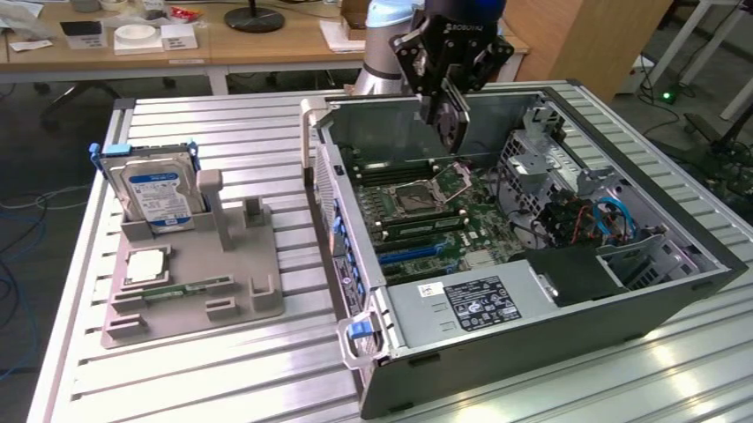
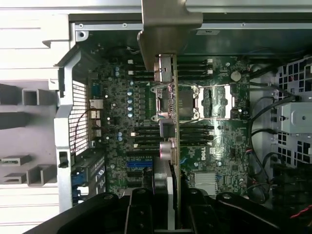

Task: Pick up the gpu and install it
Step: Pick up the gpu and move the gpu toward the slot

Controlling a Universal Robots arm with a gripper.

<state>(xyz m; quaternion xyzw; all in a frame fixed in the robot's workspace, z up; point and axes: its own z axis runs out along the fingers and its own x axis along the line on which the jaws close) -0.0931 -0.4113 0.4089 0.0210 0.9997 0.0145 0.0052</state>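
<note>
**Desk:** What crowds the scene around the arm?

**Photographer:** An open computer case (image 1: 518,264) lies on its side across the centre and the exterior view's right, on a ribbed metal table (image 1: 235,370). Inside, a green motherboard (image 1: 465,207) carries a square processor socket (image 1: 421,196) and blue slots (image 1: 406,254). A grey power supply (image 1: 471,304) with a white label sits at lower centre. Blue and orange cables (image 1: 588,220) bunch in the bay toward the right. On the exterior view's left, a grey moulded holder (image 1: 235,291) carries a silver hard drive (image 1: 159,189) standing upright. A narrow green memory stick (image 1: 182,288) lies flat near the holder's front edge. The case's rear wall rises just behind the arm.

**Desk:** And the gpu?

**Photographer:** The gpu (image 1: 454,137) hangs on edge in the upper centre of the exterior view, above the motherboard and apart from it. The end effector (image 1: 450,110) pinches it from above, pressed against its two faces. In the wrist view, black fingers (image 2: 141,214) flank one end of the gpu (image 2: 169,127). The card runs away edge-on over the board, beside the open socket.

**Desk:** What does it look like?

**Photographer:** It is a thin, flat, dark card. At the end away from the end effector it carries a bent bracket (image 2: 165,29) of dull silver metal.
</note>
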